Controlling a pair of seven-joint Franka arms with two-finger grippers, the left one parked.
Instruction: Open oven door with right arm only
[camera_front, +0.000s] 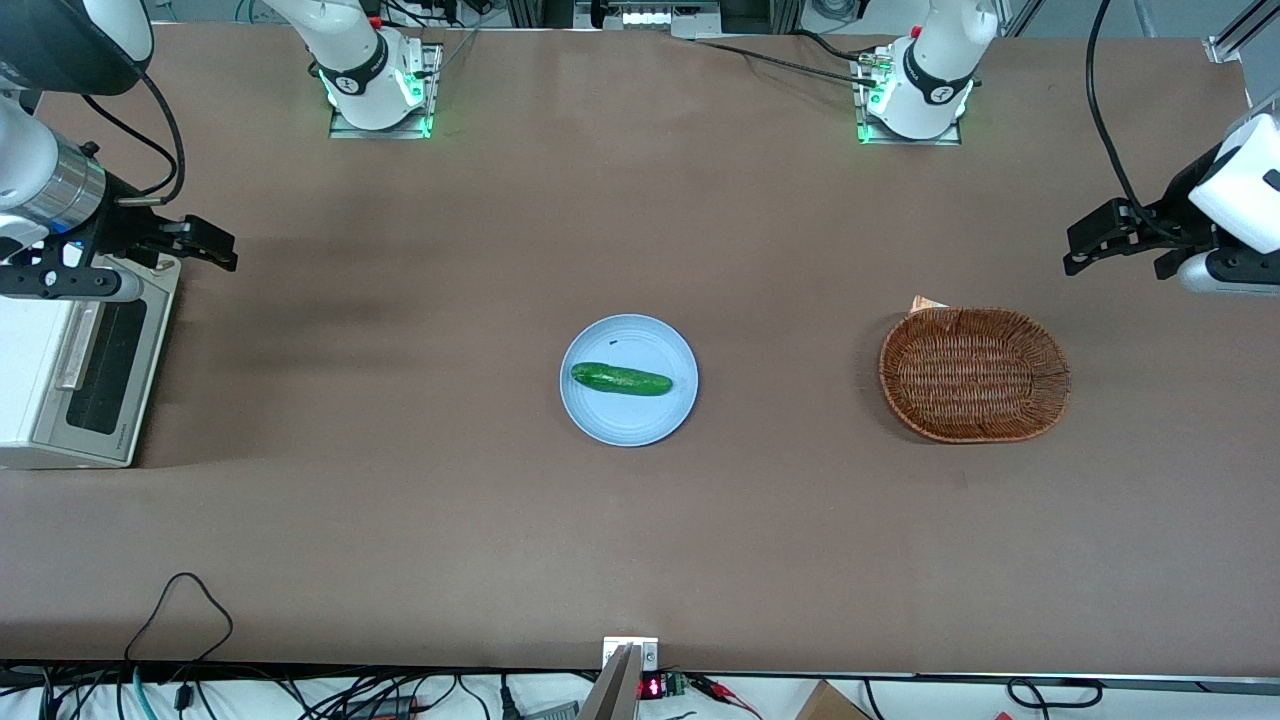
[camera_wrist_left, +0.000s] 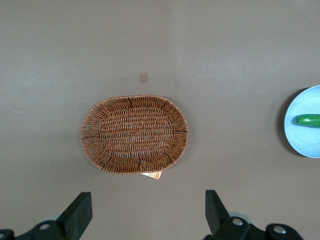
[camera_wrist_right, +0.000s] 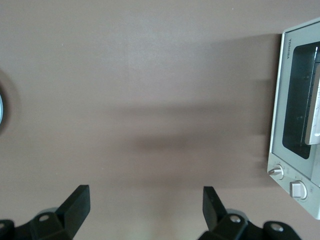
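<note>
The cream-white toaster oven (camera_front: 25, 380) stands at the working arm's end of the table. Its silver-grey oven door (camera_front: 100, 365) with dark glass window and bar handle (camera_front: 75, 345) is shut. The door also shows in the right wrist view (camera_wrist_right: 295, 115), with two knobs (camera_wrist_right: 287, 180) beside the window. The right arm's black gripper (camera_front: 220, 252) hangs above the table in front of the door, near the oven corner farthest from the front camera. It touches nothing. In the right wrist view the gripper (camera_wrist_right: 145, 205) is open and empty, with bare table between its fingers (camera_wrist_right: 75, 205).
A light blue plate (camera_front: 600, 420) holding a green cucumber (camera_front: 621, 379) sits mid-table. A brown wicker basket (camera_front: 975, 373) lies toward the parked arm's end and also shows in the left wrist view (camera_wrist_left: 135, 134). Both arm bases (camera_front: 375, 85) stand farthest from the front camera.
</note>
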